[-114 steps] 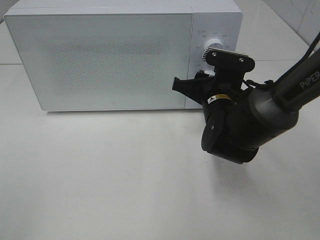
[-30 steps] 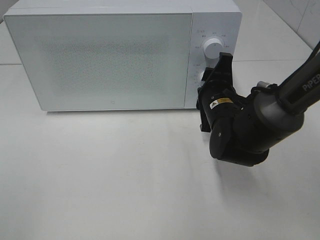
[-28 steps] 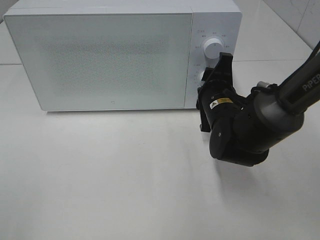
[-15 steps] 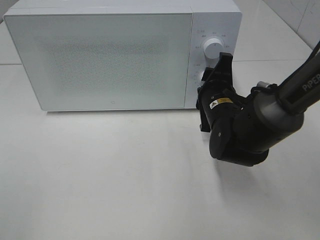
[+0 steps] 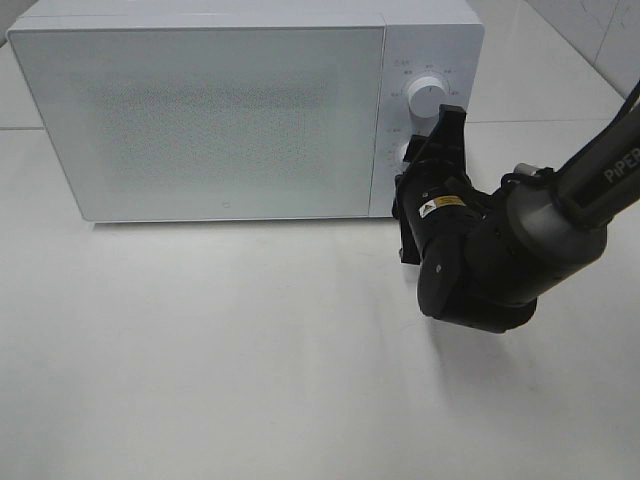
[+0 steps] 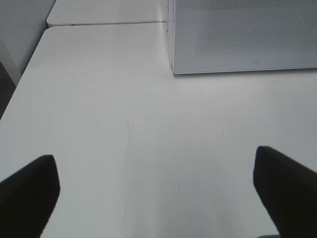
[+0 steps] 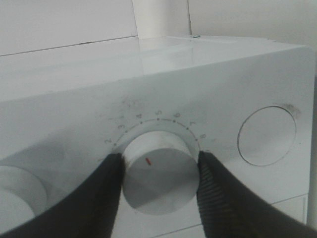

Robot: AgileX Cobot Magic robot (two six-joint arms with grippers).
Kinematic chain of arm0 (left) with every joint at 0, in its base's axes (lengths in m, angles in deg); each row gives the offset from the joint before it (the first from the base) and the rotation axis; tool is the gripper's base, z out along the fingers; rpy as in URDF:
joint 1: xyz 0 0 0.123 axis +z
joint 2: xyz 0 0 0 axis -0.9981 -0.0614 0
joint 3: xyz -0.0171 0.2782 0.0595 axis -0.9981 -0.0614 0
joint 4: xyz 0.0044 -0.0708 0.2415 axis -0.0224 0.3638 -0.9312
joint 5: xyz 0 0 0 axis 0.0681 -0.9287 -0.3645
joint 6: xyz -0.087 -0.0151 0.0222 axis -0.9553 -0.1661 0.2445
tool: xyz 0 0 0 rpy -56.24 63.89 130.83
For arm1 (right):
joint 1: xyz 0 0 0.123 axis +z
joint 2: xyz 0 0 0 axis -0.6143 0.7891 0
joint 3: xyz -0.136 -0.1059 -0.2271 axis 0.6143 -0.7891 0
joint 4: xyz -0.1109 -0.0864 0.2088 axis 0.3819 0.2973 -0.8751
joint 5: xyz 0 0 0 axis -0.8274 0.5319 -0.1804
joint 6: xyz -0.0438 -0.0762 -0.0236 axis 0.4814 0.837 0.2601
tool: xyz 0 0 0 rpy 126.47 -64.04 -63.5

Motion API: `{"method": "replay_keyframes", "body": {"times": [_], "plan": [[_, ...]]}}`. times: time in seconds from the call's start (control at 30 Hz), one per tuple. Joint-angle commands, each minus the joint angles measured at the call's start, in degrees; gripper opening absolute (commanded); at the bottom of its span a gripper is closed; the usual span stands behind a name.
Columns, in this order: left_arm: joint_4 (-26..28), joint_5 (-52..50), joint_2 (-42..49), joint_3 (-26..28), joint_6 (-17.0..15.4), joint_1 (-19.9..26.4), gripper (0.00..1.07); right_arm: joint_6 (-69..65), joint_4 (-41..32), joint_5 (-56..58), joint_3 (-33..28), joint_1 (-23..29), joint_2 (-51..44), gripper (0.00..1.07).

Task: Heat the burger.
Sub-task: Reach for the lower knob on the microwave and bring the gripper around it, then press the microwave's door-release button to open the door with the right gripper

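The burger is out of view; the white microwave (image 5: 220,120) stands with its door shut. My right gripper (image 5: 415,155) reaches onto the control panel and is shut on the lower dial (image 7: 158,173), with a black finger (image 7: 106,186) pressed against each side of it. That dial carries a red mark and a ring of numbers around it. The left gripper (image 6: 158,198) appears only in the left wrist view, open, its two black fingers (image 6: 29,193) wide apart above bare table near the microwave's front corner (image 6: 173,69).
The upper dial (image 5: 427,97) sits free above the right gripper. A round button (image 7: 267,136) lies beside the gripped dial. The right arm (image 5: 500,250) hangs in front of the microwave's right end. The white table (image 5: 220,350) stretches in front.
Since the earliest frame my right wrist has rolled about a quarter turn at the control panel. Over the last second nothing has moved.
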Motion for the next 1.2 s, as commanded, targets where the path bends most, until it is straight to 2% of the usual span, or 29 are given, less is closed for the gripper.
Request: {"method": "replay_keyframes", "body": {"times": [0.03, 0.17, 0.2, 0.3, 0.37, 0.43, 0.47, 0.57, 0.83, 1.0, 1.2], "plan": [[0.23, 0.11, 1.32, -0.23, -0.23, 0.00, 1.00, 0.57, 7.79, -10.71, 2.23, 0.97, -0.74, 0.36], [0.23, 0.11, 1.32, -0.23, -0.23, 0.00, 1.00, 0.23, 5.50, -10.77, 1.60, 0.97, -0.74, 0.39], [0.23, 0.11, 1.32, -0.23, -0.23, 0.00, 1.00, 0.29, 3.32, -10.77, 1.09, 0.97, -0.74, 0.40], [0.23, 0.11, 1.32, -0.23, -0.23, 0.00, 1.00, 0.40, 2.64, -10.83, 0.06, 0.97, -0.74, 0.46], [0.23, 0.11, 1.32, -0.23, -0.23, 0.00, 1.00, 1.32, 2.64, -10.83, -0.69, 0.97, -0.86, 0.55], [0.23, 0.11, 1.32, -0.23, -0.23, 0.00, 1.00, 1.72, 2.69, -10.83, -0.97, 0.97, -0.92, 0.59], [0.23, 0.11, 1.32, -0.23, -0.23, 0.00, 1.00, 2.69, 2.64, -10.77, -1.43, 0.97, -0.92, 0.65], [0.23, 0.11, 1.32, -0.23, -0.23, 0.00, 1.00, 3.32, 2.69, -10.71, -2.52, 0.97, -0.92, 0.71], [0.23, 0.11, 1.32, -0.23, -0.23, 0.00, 1.00, 9.45, 3.72, -10.66, -6.76, 1.15, -4.70, 0.71], [0.23, 0.11, 1.32, -0.23, -0.23, 0.00, 1.00, 14.90, 7.45, -9.05, -11.23, 1.15, -8.88, 0.71], [0.23, 0.11, 1.32, -0.23, -0.23, 0.00, 1.00, 27.96, 10.71, 1.78, -15.07, 0.97, -15.64, 0.71]]}}
